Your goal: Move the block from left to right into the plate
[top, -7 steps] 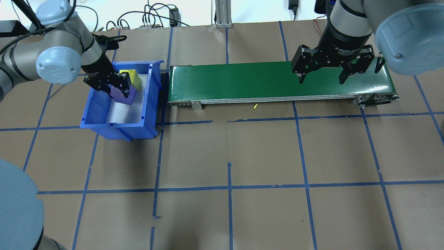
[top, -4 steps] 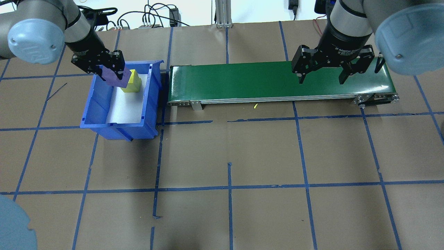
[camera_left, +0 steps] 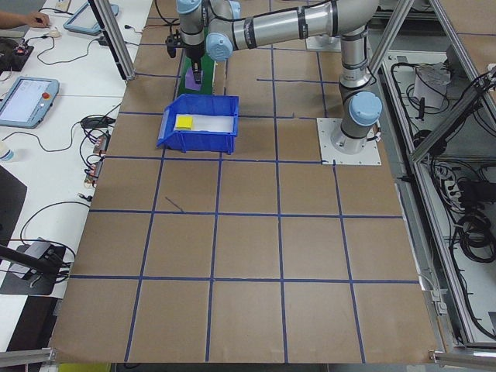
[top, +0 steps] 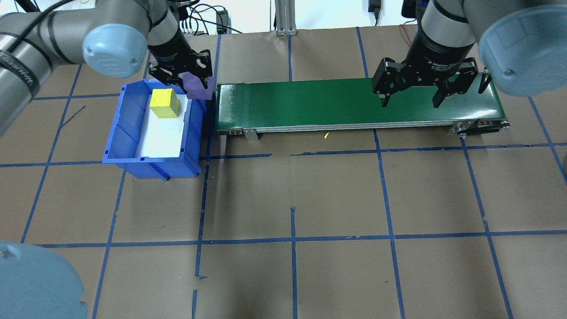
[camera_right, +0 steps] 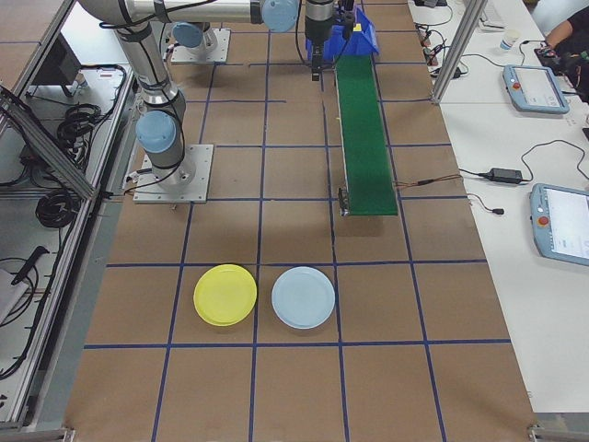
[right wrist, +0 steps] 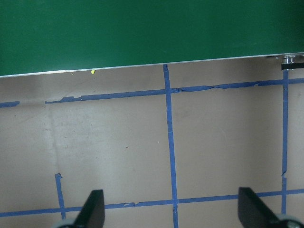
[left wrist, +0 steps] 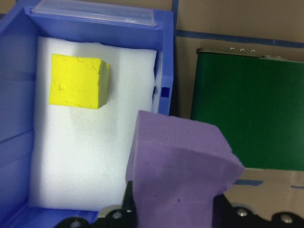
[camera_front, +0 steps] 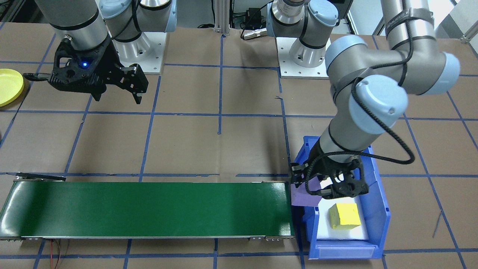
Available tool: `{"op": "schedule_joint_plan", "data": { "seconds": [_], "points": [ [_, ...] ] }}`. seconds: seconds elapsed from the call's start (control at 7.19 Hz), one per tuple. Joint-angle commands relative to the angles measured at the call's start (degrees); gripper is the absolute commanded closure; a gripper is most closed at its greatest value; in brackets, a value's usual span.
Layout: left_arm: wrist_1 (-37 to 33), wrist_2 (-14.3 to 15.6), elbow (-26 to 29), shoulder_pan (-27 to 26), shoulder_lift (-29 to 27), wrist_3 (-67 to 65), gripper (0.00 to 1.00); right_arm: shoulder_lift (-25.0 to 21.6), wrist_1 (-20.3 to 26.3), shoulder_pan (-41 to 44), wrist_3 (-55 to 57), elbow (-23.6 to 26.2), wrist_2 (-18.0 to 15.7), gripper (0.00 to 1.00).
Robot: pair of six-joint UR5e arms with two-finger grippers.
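In the front view, you see the left claw (camera_front: 328,185) clenched on a purple block (camera_front: 303,195). It holds the block up over the bin's edge, right by the near end of the green belt (camera_front: 149,209). A yellow block (camera_front: 344,216) sits alone in the blue bin (camera_front: 377,220). The right claw (camera_front: 114,89) hangs released, with nothing in it. The yellow plate (camera_front: 9,86) peeks in at the far left edge of this view.

In the overhead view, the purple block (top: 198,86) is in the left claw (top: 186,77), between the blue bin (top: 126,133) and the green belt (top: 354,102). The right claw (top: 412,95) waits spread wide over the belt's other end.

In the left side view, the yellow block (camera_left: 184,122) lies in the blue bin (camera_left: 201,139).

In the right side view, the yellow plate (camera_right: 225,295) lies on the table (camera_right: 294,387), just beside a pale blue plate (camera_right: 303,297), well past the belt's end.

In the left wrist view, the purple block (left wrist: 178,171) fills the front, with the green belt (left wrist: 251,114) just to its right.

In the right wrist view, the spread fingers (right wrist: 92,211) hold nothing.

I think the step now is carrying the block to the belt. Next, you should lower it onto the belt and let go.
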Motion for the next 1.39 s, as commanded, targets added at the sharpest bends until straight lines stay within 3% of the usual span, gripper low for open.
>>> {"op": "schedule_joint_plan", "data": {
  "seconds": [0.0,0.14,0.42,0.56,0.7,0.97,1.25],
  "points": [
    [5.8,-0.8,-0.2,-4.2,-4.3,-5.6,0.65,0.0,0.1,0.0,-0.1,0.0,0.0,0.00],
    [6.0,-1.1,-0.7,-4.2,-4.9,-6.0,0.57,0.0,0.1,0.0,-0.1,0.0,0.0,0.00],
    [6.3,-1.1,-1.3,-4.2,-5.4,-5.4,0.28,0.0,0.1,0.0,0.0,0.0,0.0,0.00],
    [6.6,-1.1,-3.2,-4.3,-5.2,-5.2,0.05,0.0,0.1,0.0,0.0,0.0,0.0,0.00],
    [6.5,-1.1,-2.7,-4.3,-4.2,-2.9,0.00,0.0,0.1,0.0,0.0,0.0,0.0,0.00],
    [5.3,-0.4,-2.2,-4.2,0.2,-1.0,0.00,0.0,0.1,0.0,0.0,0.0,0.0,0.00],
    [4.2,-0.3,-1.4,-0.2,1.2,1.2,0.00,0.0,0.1,0.0,0.0,0.0,0.0,0.00]
  ]
}}
